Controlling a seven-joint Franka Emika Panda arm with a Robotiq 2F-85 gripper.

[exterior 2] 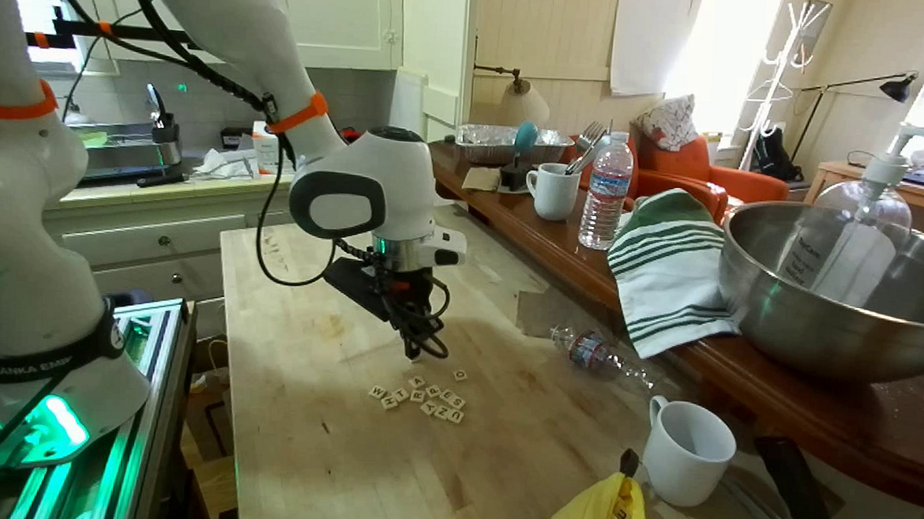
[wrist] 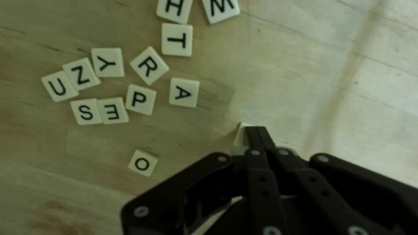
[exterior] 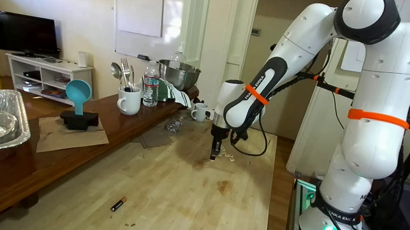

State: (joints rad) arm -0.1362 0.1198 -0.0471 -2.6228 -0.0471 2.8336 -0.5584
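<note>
Cream tile, partly hidden, at the closed jaws' tips

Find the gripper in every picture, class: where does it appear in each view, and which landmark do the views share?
In an exterior view: the gripper points down, just right of centre, below mid-height.
In an exterior view: the gripper points down, slightly left of centre, below mid-height.
In the wrist view: the closed gripper reaches from the bottom edge, right of centre, to about mid-height.
Shared landmark: the pale letter tiles, near the gripper in every view.
</note>
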